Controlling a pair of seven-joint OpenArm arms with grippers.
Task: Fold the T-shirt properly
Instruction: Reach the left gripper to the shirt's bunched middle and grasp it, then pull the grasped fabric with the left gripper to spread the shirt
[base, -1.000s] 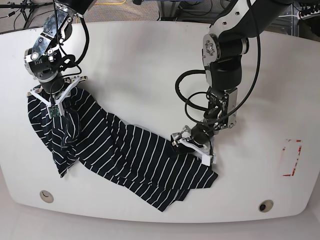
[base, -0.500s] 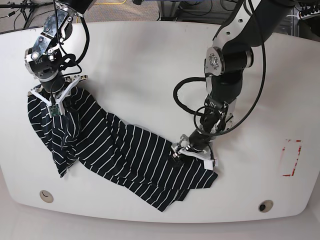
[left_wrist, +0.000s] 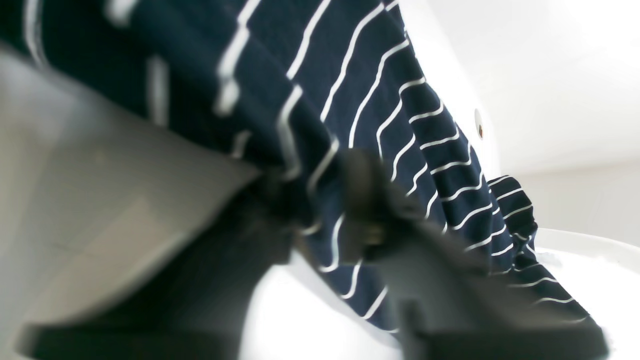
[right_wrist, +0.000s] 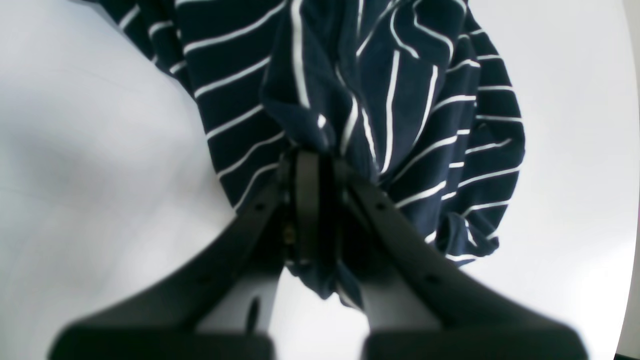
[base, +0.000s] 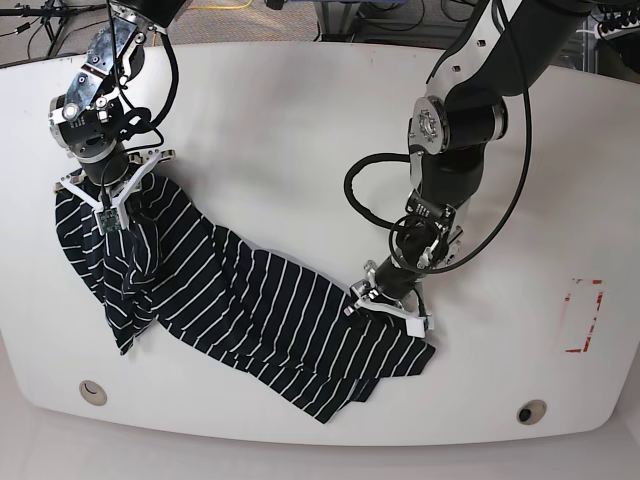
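While both arms reach down to it, the T-shirt (base: 240, 310) lies crumpled in a diagonal band across the white worktop (base: 300, 130), running from the far corner on the base view's left toward the near edge at the middle. The right gripper (right_wrist: 312, 165) has its jaws pressed together on a bunched fold of the striped fabric at the shirt's upper end; in the base view it sits at that end (base: 103, 195). The left gripper (base: 388, 305) is down on the shirt's opposite end, near the worktop's front edge. Its wrist view is blurred, but the dark fingers (left_wrist: 370, 200) appear to be closing on a ridge of cloth (left_wrist: 320, 190). A red rectangle outline (base: 583, 317) marks the worktop well apart from the garment.
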